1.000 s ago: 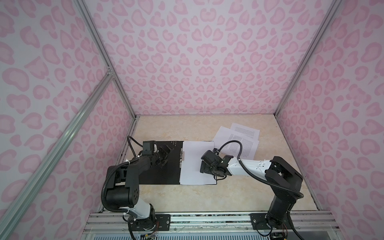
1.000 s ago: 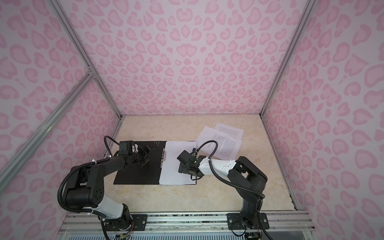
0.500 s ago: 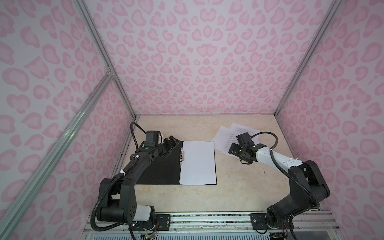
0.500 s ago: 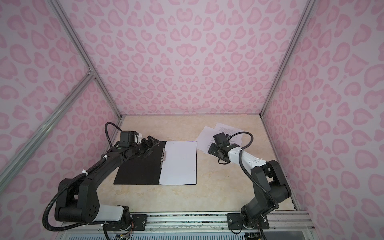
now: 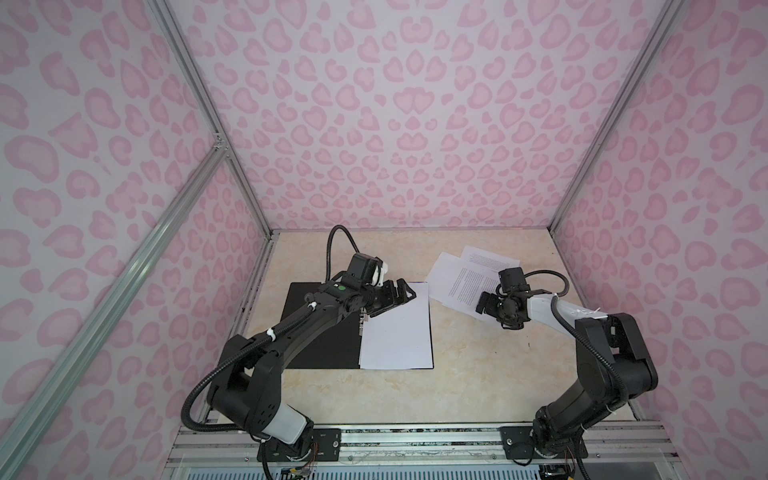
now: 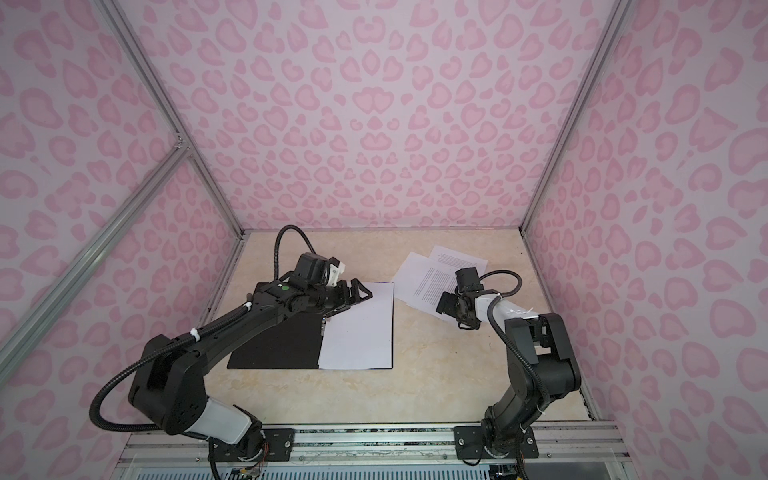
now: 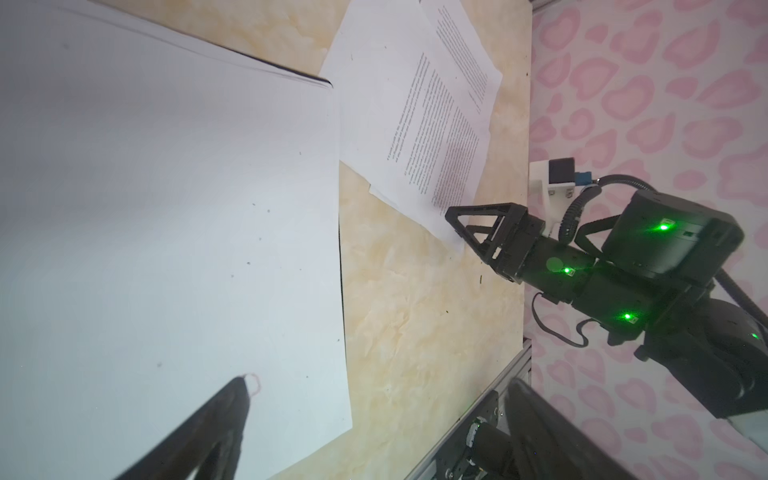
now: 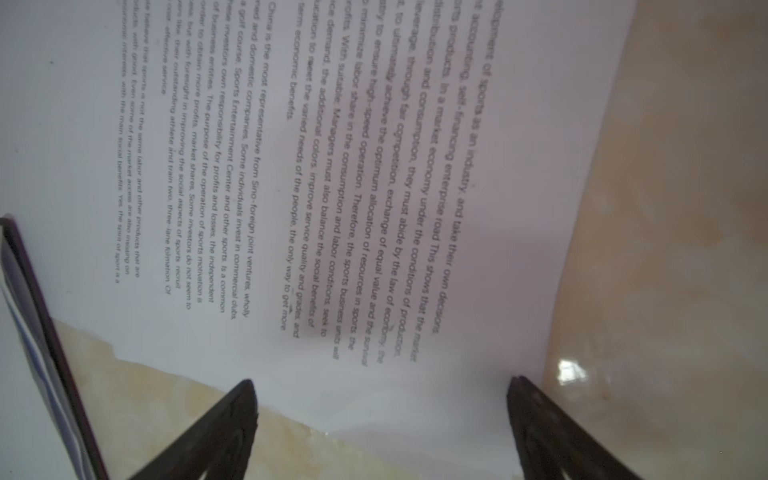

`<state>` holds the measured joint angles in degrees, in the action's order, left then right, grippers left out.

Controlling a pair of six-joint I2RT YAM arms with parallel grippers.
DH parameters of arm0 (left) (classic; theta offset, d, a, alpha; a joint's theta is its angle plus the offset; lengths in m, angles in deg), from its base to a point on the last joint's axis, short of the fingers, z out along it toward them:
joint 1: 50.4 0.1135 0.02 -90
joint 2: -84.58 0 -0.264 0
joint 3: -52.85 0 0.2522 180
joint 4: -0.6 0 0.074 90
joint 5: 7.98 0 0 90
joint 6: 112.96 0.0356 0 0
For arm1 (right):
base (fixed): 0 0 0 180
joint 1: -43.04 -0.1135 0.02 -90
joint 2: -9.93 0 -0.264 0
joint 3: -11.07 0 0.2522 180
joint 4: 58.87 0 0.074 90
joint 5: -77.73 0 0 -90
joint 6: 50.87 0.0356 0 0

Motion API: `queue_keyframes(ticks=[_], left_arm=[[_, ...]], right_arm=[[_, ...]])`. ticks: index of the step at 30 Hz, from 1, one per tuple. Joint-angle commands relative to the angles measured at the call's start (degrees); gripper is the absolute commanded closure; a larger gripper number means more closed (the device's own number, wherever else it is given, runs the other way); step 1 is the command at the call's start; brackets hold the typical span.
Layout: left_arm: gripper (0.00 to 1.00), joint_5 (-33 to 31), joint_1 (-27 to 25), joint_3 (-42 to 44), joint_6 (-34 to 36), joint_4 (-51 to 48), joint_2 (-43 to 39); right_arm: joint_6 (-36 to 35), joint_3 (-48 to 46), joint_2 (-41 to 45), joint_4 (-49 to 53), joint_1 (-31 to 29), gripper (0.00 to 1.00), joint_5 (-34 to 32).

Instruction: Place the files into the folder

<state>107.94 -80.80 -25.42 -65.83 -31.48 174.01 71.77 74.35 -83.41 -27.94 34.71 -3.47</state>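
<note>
Nearest, the folder [image 5: 332, 349] lay open and flat toward the worktop's [image 5: 478, 386] left edge. Its black inside faced up, with one white sheet [image 5: 397, 336] already on its right half.

Over that sheet's far edge, by the spine clip [image 5: 363, 324], the left tool [image 5: 401, 293] hung released, holding nothing.

Farther off, toward the far right corner, the right tool [image 5: 488, 304] hovered with jaws spread over the near corner of the loose files [image 5: 459, 282], also empty.

Step judged: fetching the next page. To do it well, lower onto that near corner, nip only the top printed page, and drag it low and flat to the folder. The left tool could pin the filed sheet so it doesn't skid.

Against a second earlier:
- The right tool had been over the filed sheet and had since swung out to the pile.
- The left tool had crossed from the black cover to the sheet's far edge.
</note>
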Motion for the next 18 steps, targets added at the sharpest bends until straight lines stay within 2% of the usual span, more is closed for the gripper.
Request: queue_keyframes(ticks=[1, 6, 10, 14, 16, 18], left_arm=[[0.03, 0.5, -2.3, -3.1, 0.6, -0.3, 4.1], [0.03, 1.5, -6.0, -9.4, 0.1, 0.3, 11.6], [0.03, 2.6, -8.5, -14.8, -0.8, 1.0, 16.7], [0.03, 3.9, -10.7, -18.6, -2.2, 2.0, 20.5], [0.03, 4.1, -11.7, -20.5, -2.9, 2.3, 22.4], [0.03, 4.5, -12.8, -22.6, -3.9, 2.8, 24.6]], right_arm=[[2.1, -3.7, 2.1, 2.9, 0.0, 0.05, 2.4], [7.6, -11.7, 10.9, 4.1, 0.2, 0.05, 4.7], [11.4, -16.7, 21.0, 7.2, 0.2, 0.05, 6.6], [10.4, -16.3, 29.0, 9.8, 1.0, 0.04, 3.0], [8.9, -14.8, 29.2, 8.1, 4.4, 0.04, 2.7], [7.2, -11.5, 24.9, 6.0, 7.8, 0.04, 4.9]])
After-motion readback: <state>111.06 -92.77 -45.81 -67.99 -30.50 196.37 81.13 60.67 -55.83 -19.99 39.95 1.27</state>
